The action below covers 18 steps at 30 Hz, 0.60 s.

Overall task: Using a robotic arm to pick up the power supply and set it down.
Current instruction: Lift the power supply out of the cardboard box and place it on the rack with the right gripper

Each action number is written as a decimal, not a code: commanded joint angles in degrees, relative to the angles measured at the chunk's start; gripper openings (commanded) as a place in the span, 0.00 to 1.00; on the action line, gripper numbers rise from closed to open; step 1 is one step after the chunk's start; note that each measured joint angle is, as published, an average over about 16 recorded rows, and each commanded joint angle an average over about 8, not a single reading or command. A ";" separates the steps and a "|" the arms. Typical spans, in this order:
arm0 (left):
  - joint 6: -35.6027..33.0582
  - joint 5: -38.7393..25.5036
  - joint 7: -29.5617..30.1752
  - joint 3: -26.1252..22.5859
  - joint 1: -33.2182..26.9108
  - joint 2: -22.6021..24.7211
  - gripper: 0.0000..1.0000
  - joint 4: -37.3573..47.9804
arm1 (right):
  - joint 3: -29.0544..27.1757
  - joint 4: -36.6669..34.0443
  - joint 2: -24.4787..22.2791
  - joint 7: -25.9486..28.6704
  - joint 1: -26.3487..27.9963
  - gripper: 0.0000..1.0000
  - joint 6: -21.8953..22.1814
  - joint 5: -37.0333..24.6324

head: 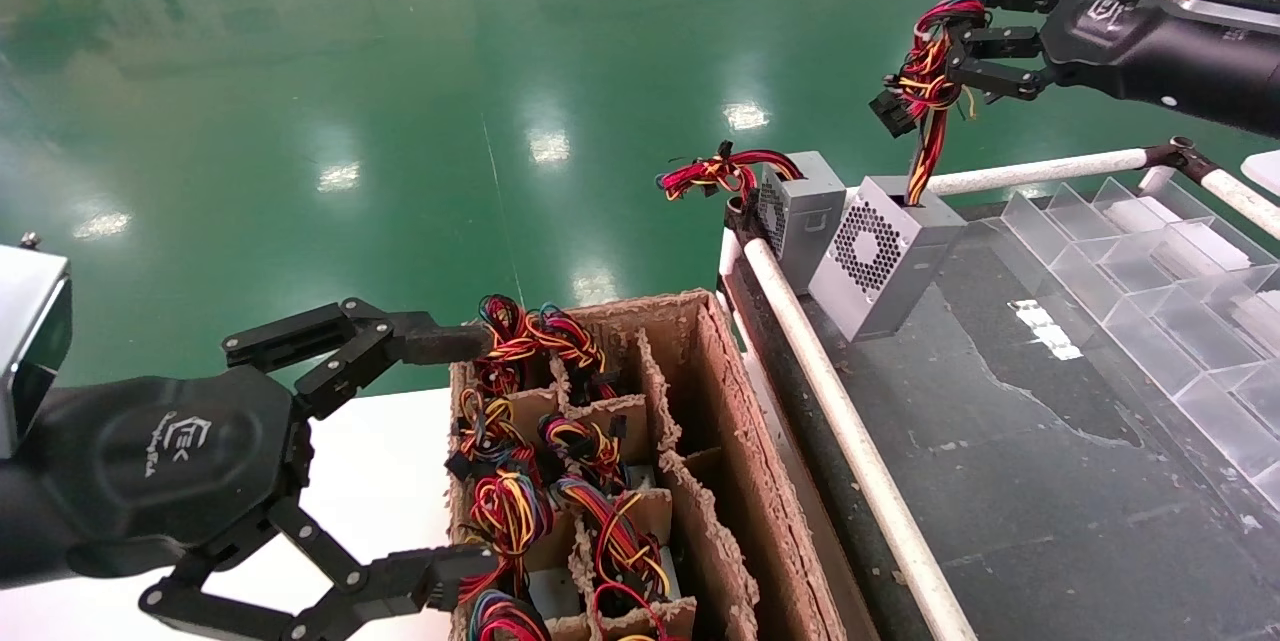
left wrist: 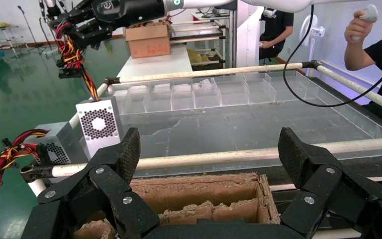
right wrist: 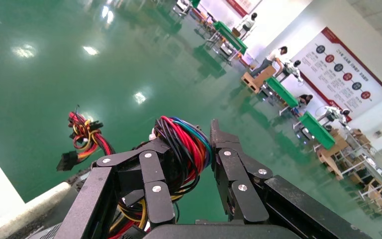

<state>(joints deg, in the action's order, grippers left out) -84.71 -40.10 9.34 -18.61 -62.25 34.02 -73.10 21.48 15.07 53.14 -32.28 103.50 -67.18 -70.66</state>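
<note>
The power supply (head: 885,256) (left wrist: 98,124) is a grey box with a round perforated vent. It sits tilted at the far left corner of the black table (head: 1000,441), its lower edge at the surface. Its red, yellow and black wire bundle (head: 928,81) (right wrist: 186,149) runs straight up into my right gripper (head: 945,36) (right wrist: 186,144), which is shut on the wires above the box. My left gripper (head: 465,451) (left wrist: 209,149) hangs open and holds nothing, over the cardboard box (head: 720,391).
A second grey box (head: 805,211) with a mostly red bundle (head: 715,171) stands just left of the power supply. The cardboard box's compartments hold several more wired units. White rails (head: 840,411) edge the table. Clear plastic dividers (head: 1170,291) line its right side. A person (left wrist: 378,50) stands beyond.
</note>
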 commanded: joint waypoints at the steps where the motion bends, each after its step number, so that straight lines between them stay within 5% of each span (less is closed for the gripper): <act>1: 0.00 0.00 0.00 0.00 0.00 0.00 1.00 0.00 | 0.19 -1.73 0.45 -0.79 0.59 0.00 0.11 -0.33; 18: 0.01 0.02 -0.02 -0.03 -0.01 -0.01 1.00 0.00 | 0.29 -11.33 3.68 -6.28 3.05 0.00 6.11 -0.97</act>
<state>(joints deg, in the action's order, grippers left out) -84.69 -40.08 9.32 -18.65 -62.25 34.01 -73.10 21.81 4.06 57.10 -38.75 106.46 -60.66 -71.68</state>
